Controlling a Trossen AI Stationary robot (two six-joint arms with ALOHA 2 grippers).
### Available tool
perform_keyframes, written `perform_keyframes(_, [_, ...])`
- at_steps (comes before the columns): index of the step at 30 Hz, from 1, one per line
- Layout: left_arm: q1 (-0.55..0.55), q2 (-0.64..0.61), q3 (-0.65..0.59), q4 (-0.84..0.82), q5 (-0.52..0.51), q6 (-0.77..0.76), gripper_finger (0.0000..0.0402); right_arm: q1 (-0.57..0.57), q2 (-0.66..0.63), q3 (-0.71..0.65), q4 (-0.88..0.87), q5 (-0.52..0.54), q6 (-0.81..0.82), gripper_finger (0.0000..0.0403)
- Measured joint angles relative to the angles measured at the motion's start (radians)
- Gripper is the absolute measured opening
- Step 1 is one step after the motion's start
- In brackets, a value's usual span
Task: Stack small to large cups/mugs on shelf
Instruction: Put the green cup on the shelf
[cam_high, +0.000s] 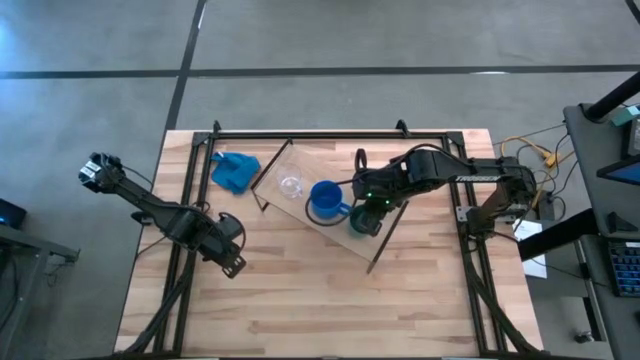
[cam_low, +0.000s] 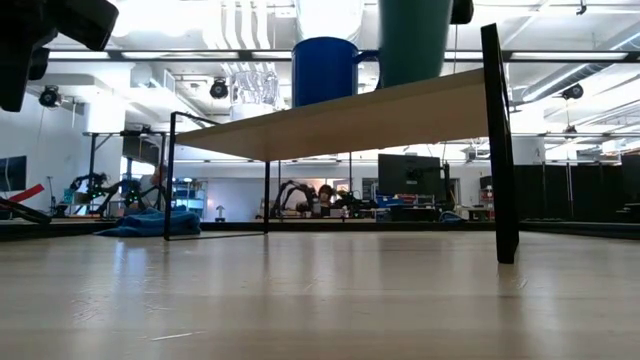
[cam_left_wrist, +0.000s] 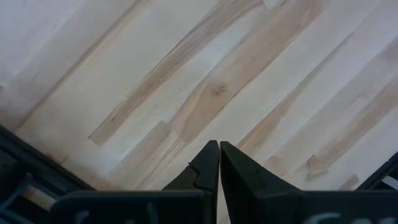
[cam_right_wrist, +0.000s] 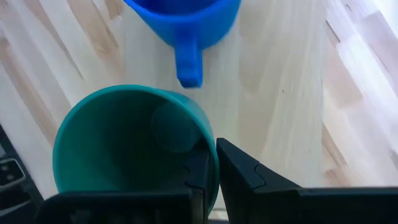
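Observation:
The light-wood shelf (cam_high: 345, 232) lies slantwise on the table; the low view shows its plank (cam_low: 330, 120) from below. On it stand a clear glass cup (cam_high: 291, 185), a blue mug (cam_high: 325, 200) with its handle toward the green cup, and a dark green cup (cam_high: 362, 222) at the plank's near right end. My right gripper (cam_right_wrist: 214, 168) is shut on the green cup's rim. My left gripper (cam_left_wrist: 219, 162) is shut and empty above the bare tabletop at the near left (cam_high: 232, 262). My right gripper pinches the green cup's rim wall (cam_right_wrist: 211, 149), one finger (cam_right_wrist: 198, 171) inside the cup and one (cam_right_wrist: 249, 177) outside. The fingers come from above, pointing down. The cup is upright, its base at the shelf top (cam_low: 410, 86); resting or just clear, I cannot tell.
A blue cloth (cam_high: 235, 170) lies on the table left of the shelf's far end. Thin dark rod frames (cam_low: 497, 150) stand at the shelf's short ends. Open tabletop lies toward the near edge (cam_high: 320, 310).

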Motion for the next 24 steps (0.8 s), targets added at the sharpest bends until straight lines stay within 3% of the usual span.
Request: perform_keyframes(24, [0.001,0.0,-0.002,0.025,0.0,-0.027,0.0,0.0,0.0,0.0,-0.063,-0.007,-0.09,0.0032])
